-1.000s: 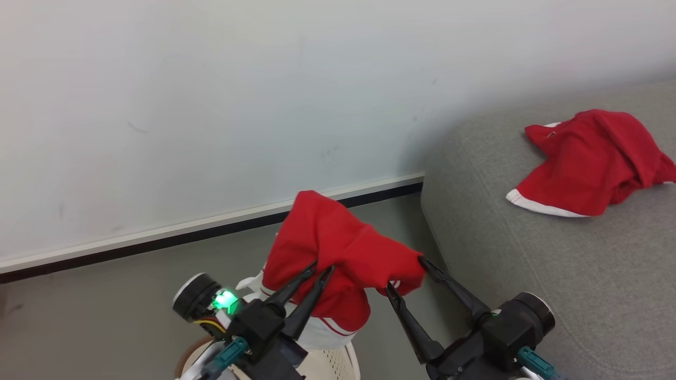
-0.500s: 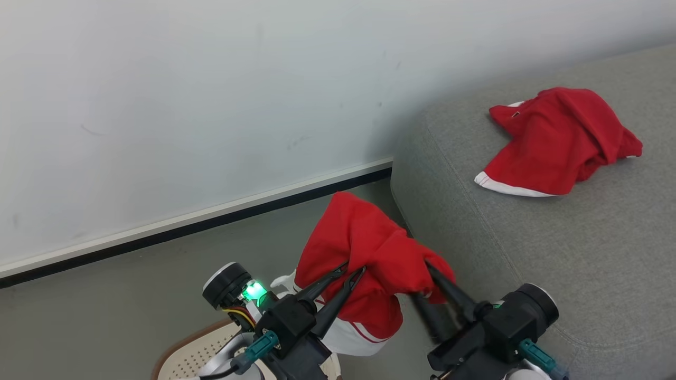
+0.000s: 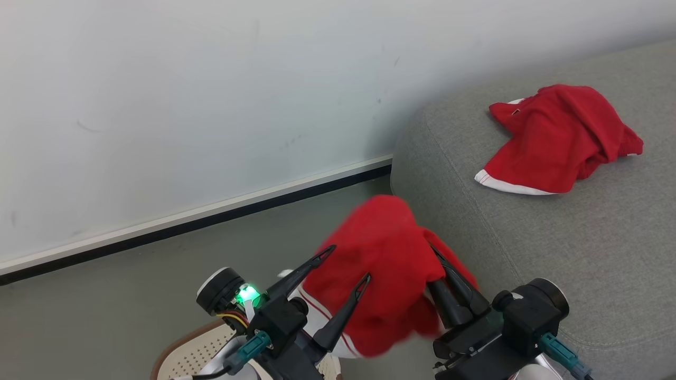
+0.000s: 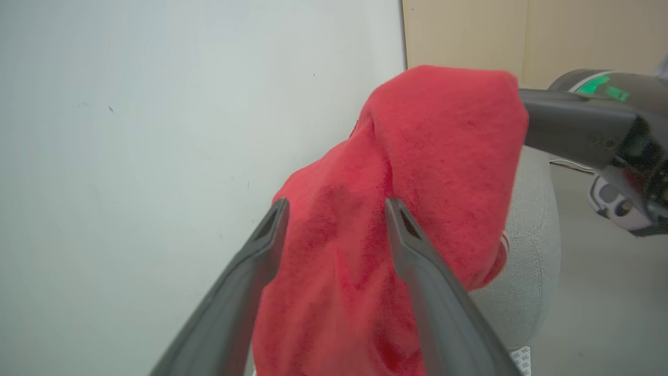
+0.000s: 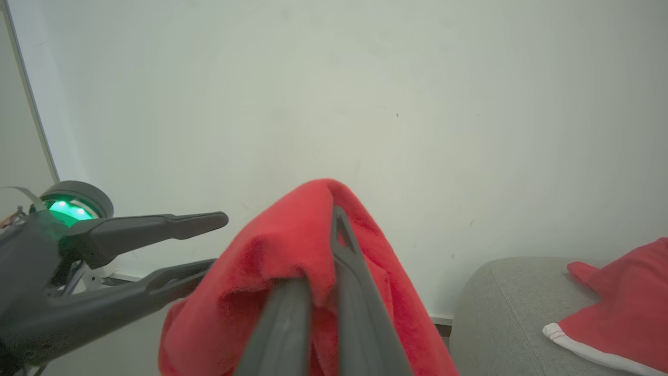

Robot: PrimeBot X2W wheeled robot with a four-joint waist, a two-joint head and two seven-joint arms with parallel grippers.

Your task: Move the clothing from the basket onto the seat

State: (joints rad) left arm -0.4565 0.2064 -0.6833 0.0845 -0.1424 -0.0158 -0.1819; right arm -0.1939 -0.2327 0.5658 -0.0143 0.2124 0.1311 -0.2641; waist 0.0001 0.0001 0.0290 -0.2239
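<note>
One bright red piece of clothing (image 3: 391, 253) hangs in the air beside the seat's (image 3: 554, 237) left end, above the floor. My right gripper (image 3: 432, 252) is shut on its right side; in the right wrist view the cloth (image 5: 271, 261) drapes over that gripper (image 5: 326, 230). My left gripper (image 3: 348, 261) is open, and the cloth (image 4: 443, 141) hangs loose between its spread fingers (image 4: 282, 209). A second red garment (image 3: 560, 137) with a white hem lies on the grey seat. A corner of the basket (image 3: 195, 353) shows at the bottom edge, below my left arm.
A pale wall (image 3: 211, 105) with a white and black skirting strip (image 3: 211, 219) runs close behind. Grey floor (image 3: 105, 316) lies between the wall and the basket. The seat's rounded left edge (image 3: 417, 174) stands just right of the hanging garment.
My left gripper has opened and let go of the garment. My right gripper has shut on the garment's right side. The cloth has swung rightward, toward the seat. The camera shifted early on.
</note>
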